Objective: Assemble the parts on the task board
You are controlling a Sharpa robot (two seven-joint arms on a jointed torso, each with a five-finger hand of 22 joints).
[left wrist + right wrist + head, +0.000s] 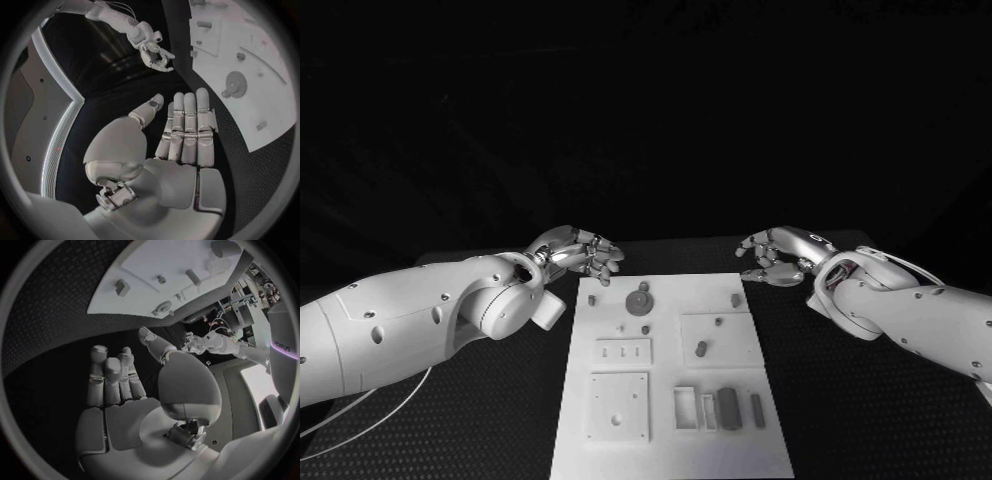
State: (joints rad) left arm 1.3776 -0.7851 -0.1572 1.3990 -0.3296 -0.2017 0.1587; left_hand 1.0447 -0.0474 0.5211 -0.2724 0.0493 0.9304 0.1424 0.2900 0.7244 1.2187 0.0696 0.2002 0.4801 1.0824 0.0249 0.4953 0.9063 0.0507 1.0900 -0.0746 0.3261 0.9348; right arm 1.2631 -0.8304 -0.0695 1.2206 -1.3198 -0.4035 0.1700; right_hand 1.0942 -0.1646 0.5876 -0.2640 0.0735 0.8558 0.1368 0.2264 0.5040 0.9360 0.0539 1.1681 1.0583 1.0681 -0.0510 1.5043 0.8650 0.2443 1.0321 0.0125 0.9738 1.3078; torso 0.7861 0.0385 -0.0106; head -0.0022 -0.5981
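Nearest the camera, the task board (668, 440) runs lengthwise up the frame's middle on the black surface (877, 420), its grey parts (728, 408) scattered across it, below the empty, spread right hand (776, 257) and the equally empty left hand (577, 252).
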